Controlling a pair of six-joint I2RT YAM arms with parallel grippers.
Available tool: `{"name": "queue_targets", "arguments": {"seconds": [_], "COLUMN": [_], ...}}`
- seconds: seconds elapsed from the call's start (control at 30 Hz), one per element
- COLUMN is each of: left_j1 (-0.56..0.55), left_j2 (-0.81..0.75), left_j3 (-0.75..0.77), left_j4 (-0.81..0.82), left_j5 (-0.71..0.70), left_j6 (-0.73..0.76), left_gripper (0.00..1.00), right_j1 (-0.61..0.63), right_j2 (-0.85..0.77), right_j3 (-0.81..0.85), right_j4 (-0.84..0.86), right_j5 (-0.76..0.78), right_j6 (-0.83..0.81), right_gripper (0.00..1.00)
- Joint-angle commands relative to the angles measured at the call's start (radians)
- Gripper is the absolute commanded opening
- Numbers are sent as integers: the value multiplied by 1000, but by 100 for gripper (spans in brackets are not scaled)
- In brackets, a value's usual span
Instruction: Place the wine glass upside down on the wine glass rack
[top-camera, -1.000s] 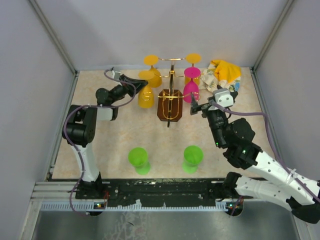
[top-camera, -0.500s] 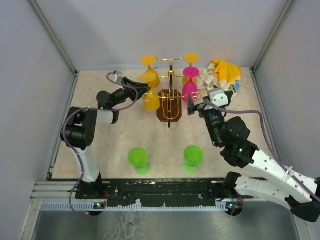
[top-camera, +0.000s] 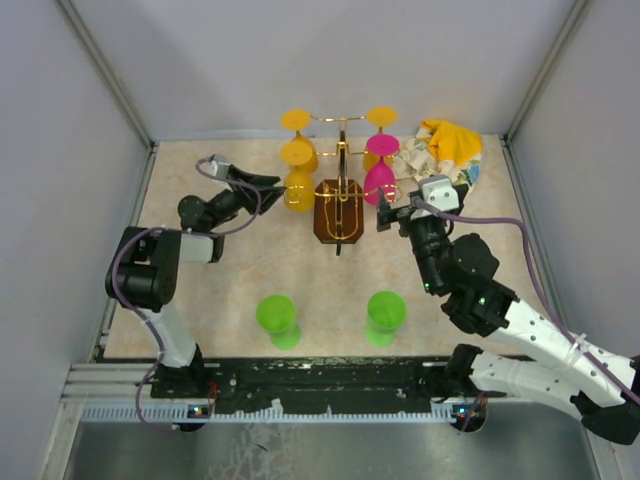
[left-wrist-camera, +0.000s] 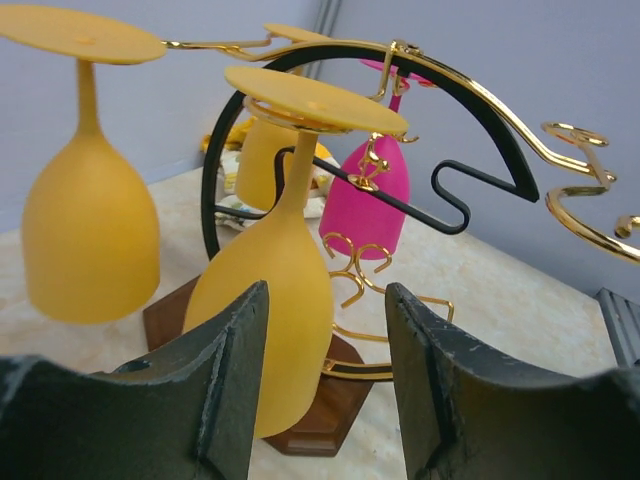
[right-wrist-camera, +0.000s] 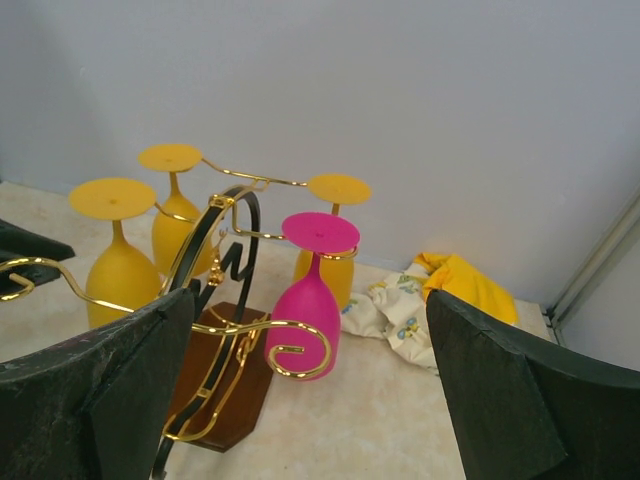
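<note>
The wine glass rack (top-camera: 340, 205), gold wire on a brown wooden base, stands mid-table. A yellow wine glass (left-wrist-camera: 272, 320) hangs upside down from a left arm of the rack (left-wrist-camera: 470, 85), its foot resting on the wire. My left gripper (left-wrist-camera: 325, 395) is open just short of its bowl and holds nothing; in the top view the left gripper (top-camera: 268, 184) sits left of that yellow glass (top-camera: 298, 190). My right gripper (right-wrist-camera: 310, 400) is wide open and empty, facing a hanging pink glass (right-wrist-camera: 305, 320) on the rack's right side.
More yellow glasses (left-wrist-camera: 90, 235) hang on the rack. Two green glasses (top-camera: 277, 315) (top-camera: 385, 312) stand on the table near the arm bases. A crumpled yellow and white cloth (top-camera: 440, 145) lies at the back right.
My left gripper has opened, let go of the yellow glass and drawn back to the left. The glass now hangs on the rack. The right arm has shifted slightly.
</note>
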Motion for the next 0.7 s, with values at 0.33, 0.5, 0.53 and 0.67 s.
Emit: {"name": "queue_targets", "arguments": {"seconds": [0.33,0.5,0.53,0.67], "left_j1": [36,30,28,19], "left_j2": [-588,-685,-693,-706], "left_j3": [-103,81,114,252], "left_j4": [-756,-1204,-1267,-1487], "left_j5": [-489,-534,-536,-526], "left_j6": [334,330,322,305], "left_gripper": [58,56,56,58], "right_j1": [-9,-10,-10,-10], "right_j2": [7,47,54,54], "right_j3": [167,280,298,341], "right_j4": [-350,-621,-683,-900], "right_j5": [68,-14,-38,-156], "right_j6": [246,397,428,560], "right_gripper": [99,99,99,97]}}
